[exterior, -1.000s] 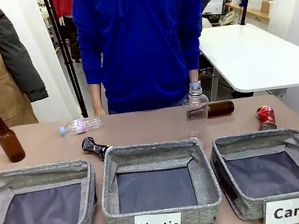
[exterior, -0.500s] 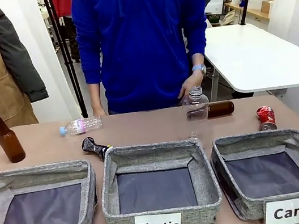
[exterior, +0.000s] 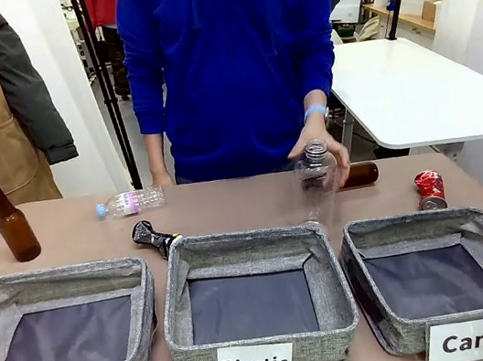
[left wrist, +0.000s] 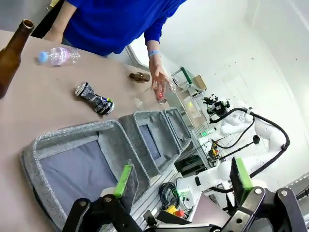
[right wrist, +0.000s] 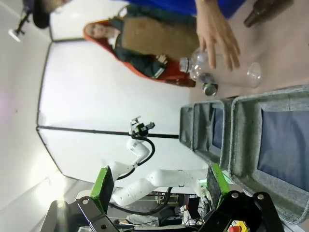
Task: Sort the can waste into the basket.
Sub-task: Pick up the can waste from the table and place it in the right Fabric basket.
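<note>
A shiny red crushed can (exterior: 428,189) lies on the table just behind the grey basket (exterior: 413,225) whose white label (exterior: 465,341) reads "Can". Farther left, a dark crushed can (exterior: 155,238) lies behind the gap between the "Bottle" and "Plastic" bins. The left wrist view has that dark can (left wrist: 94,98) beyond the nearest bin. My left gripper (left wrist: 183,178) hangs open above the bins' near side with nothing between its green pads. My right gripper (right wrist: 160,182) is open and holds nothing; the basket (right wrist: 251,104) lies ahead of it.
A person in a blue top stands at the far side, one hand (exterior: 313,136) on an upright clear plastic bottle (exterior: 317,177). A brown bottle (exterior: 358,175) lies behind it. Another brown bottle (exterior: 11,222) stands at the left, and a clear bottle (exterior: 130,202) lies nearby.
The person's hand has reached forward onto the top of the upright clear bottle. Cans and bins have not moved.
</note>
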Robot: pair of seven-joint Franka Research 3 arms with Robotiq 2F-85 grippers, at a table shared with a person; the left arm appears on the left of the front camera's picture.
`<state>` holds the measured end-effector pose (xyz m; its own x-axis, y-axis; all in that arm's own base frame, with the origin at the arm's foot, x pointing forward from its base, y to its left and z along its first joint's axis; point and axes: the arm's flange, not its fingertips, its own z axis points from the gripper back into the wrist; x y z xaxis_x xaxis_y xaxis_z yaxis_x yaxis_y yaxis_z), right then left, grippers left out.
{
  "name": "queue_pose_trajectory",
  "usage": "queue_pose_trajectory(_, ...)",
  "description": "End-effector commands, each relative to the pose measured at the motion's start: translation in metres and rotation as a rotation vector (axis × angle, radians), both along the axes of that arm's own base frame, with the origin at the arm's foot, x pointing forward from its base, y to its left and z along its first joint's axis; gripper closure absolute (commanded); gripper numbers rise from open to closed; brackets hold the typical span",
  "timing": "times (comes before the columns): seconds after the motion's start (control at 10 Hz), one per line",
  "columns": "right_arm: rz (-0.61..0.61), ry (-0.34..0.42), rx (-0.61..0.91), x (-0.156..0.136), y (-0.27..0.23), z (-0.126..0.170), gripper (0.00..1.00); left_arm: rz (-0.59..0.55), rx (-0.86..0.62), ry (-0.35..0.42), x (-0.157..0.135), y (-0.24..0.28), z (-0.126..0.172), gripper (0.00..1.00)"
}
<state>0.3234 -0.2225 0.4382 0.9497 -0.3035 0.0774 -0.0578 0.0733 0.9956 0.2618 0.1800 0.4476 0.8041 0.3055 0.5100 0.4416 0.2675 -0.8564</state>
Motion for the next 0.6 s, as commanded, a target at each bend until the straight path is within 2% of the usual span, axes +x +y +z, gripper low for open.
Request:
queue_pose_trajectory(0.0, 0.017, -0.016, -0.010, -0.002, -0.001, 0.003, 0.00, -0.038, 0.103, -0.041, -0.008, -0.005, -0.001, 0.00)
queue_pose_trajectory(0.1, 0.017, -0.016, -0.010, -0.002, -0.001, 0.003, 0.00, -0.013, 0.179, -0.045, -0.006, -0.002, 0.003, 0.00)
queue_pose_trajectory(0.2, 0.017, -0.016, -0.010, -0.002, -0.001, 0.003, 0.00, -0.038, 0.257, -0.030, 0.008, -0.012, 0.012, 0.00)
queue_pose_trajectory(0.5, 0.017, -0.016, -0.010, -0.002, -0.001, 0.003, 0.00, -0.123, 0.545, 0.062, 0.076, -0.094, 0.035, 0.00)
